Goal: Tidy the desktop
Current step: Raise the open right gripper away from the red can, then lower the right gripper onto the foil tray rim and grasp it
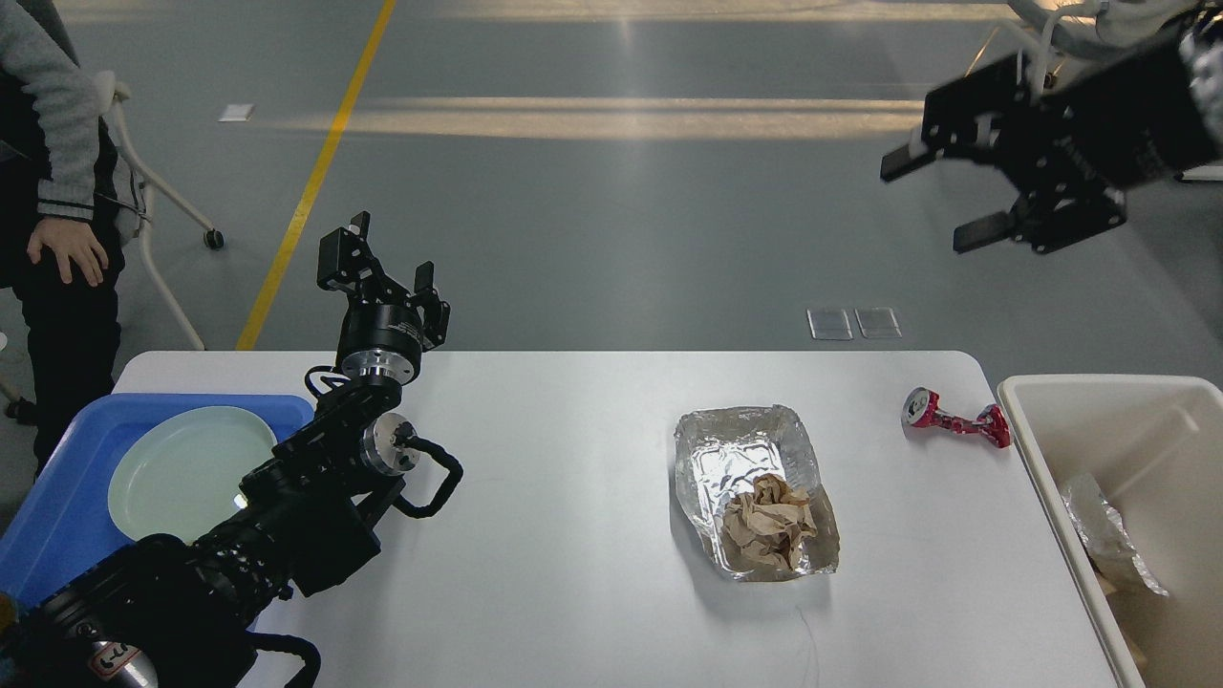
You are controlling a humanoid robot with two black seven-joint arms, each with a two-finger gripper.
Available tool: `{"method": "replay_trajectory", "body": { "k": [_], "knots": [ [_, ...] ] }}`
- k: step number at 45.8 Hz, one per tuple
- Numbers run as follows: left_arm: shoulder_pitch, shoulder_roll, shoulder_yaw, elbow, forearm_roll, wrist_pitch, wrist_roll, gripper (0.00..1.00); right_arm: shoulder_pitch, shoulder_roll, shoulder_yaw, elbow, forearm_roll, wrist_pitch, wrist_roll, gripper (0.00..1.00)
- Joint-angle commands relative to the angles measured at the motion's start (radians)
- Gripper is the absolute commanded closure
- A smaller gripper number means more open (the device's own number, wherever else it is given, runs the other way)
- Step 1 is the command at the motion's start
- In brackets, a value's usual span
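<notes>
Desktop (573,535) below us, holding foil tray (755,492) with crumpled paper (769,535), crushed can (954,418) near bin (1108,401). Our right gripper (941,201) high, jaws spread, empty; left gripper (382,268) spread. Risk: can rolls off edge if our pinch glances.

Plate (186,468) sits in the tray (57,497) at the counter's (573,573) left end. Foil container (755,492) holding crumpled paper (767,521) is right of center, crushed can (954,418) behind-right, bin (1137,497) just beside that edge.

No legible text anywhere
</notes>
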Motion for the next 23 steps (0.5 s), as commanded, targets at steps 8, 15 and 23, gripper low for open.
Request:
{"method": "replay_trajectory", "body": {
  "k": [8, 15, 23],
  "knots": [
    [0.000, 0.000, 0.000, 0.001, 0.000, 0.000, 0.000, 0.01, -0.276, 0.213, -0.003, -0.007, -0.052, -0.220, 0.001, 0.00],
    [0.000, 0.000, 0.000, -0.001, 0.000, 0.000, 0.000, 0.01, -0.402, 0.293, -0.006, -0.053, -0.093, -0.415, 0.001, 0.00],
    [0.000, 0.000, 0.000, -0.001, 0.000, 0.000, 0.000, 0.01, -0.520, 0.362, -0.009, -0.114, -0.149, -0.633, 0.001, 0.00]
  ]
}}
